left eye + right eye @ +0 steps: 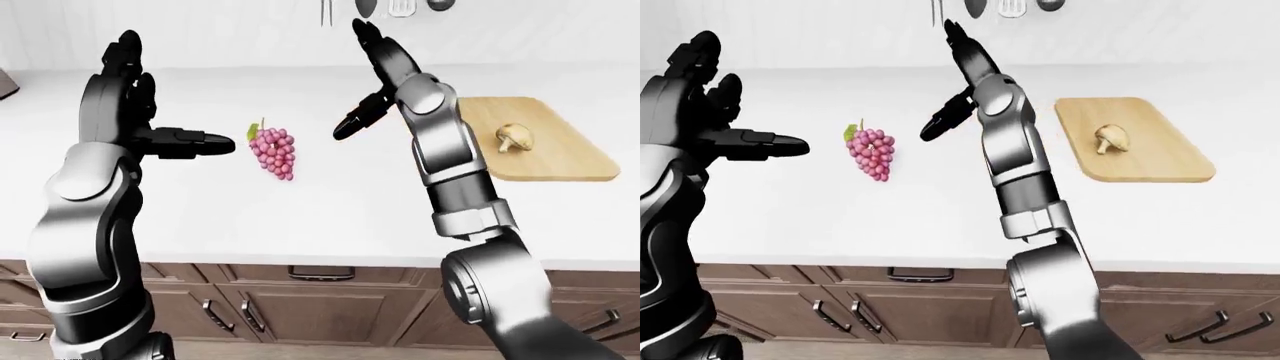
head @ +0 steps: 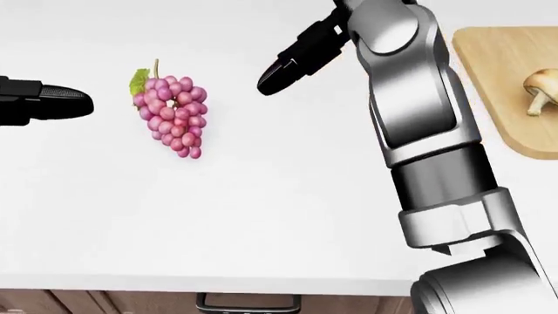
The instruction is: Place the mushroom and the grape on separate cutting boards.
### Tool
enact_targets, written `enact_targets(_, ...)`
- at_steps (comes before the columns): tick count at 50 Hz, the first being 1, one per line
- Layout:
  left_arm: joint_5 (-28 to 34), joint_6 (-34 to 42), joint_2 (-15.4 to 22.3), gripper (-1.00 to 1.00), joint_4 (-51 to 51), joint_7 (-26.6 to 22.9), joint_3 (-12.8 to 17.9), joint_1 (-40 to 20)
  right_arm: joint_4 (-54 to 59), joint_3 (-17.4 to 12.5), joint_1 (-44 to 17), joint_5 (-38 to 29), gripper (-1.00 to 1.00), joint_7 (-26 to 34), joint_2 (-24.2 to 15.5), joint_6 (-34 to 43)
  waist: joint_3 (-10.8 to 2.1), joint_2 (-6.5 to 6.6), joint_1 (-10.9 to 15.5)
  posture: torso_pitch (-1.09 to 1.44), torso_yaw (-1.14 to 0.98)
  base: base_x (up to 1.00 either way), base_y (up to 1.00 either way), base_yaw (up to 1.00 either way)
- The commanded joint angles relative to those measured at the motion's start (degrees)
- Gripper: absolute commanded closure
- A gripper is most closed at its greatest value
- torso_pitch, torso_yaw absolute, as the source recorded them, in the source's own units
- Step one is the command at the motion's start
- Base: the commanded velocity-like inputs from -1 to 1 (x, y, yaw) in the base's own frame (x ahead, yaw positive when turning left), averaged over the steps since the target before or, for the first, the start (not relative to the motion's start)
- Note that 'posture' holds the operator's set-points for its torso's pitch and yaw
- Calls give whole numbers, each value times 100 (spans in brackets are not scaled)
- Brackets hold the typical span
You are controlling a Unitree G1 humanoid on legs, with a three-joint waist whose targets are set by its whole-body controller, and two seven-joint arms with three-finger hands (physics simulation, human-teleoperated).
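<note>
The white worktop (image 1: 300, 217) spans the left-eye view above brown drawers (image 1: 300, 307). At three o'clock on it lies a wooden board (image 1: 560, 146), with the mushroom (image 1: 514, 136) resting on its left part. The right hand (image 1: 375, 71) is raised above the worktop, fingers spread and empty, thumb pointing toward seven o'clock. The left hand (image 1: 135, 97) is up at nine o'clock, fingers apart, holding nothing. Between both hands the grape (image 1: 273, 151) lies on bare worktop.

The head view looked steeply down, close on the counter (image 2: 261, 222); both eye views stood farther off, sharing its near edge.
</note>
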Motion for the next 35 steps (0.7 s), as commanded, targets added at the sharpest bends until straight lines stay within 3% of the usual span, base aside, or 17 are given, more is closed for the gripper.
enact_targets(1, 1, -207, 76, -100, -141, 47, 53, -145, -256, -76, -160, -37, -100, -57, -47, -66, -168, 30, 6, 0, 10, 0, 0, 0)
enact_targets(20, 43, -214, 99, -100, -200, 44, 58, -41, -369, 19, 227, -144, -100, -45, 145, -110, -197, 7, 399, 0, 20, 0, 0, 0)
enact_targets(35, 61, -255, 70, -100, -131, 65, 31, -53, 154, 36, 128, -76, -100, -210, 333, -466, -266, 24, 938, 0, 27, 0, 0, 0)
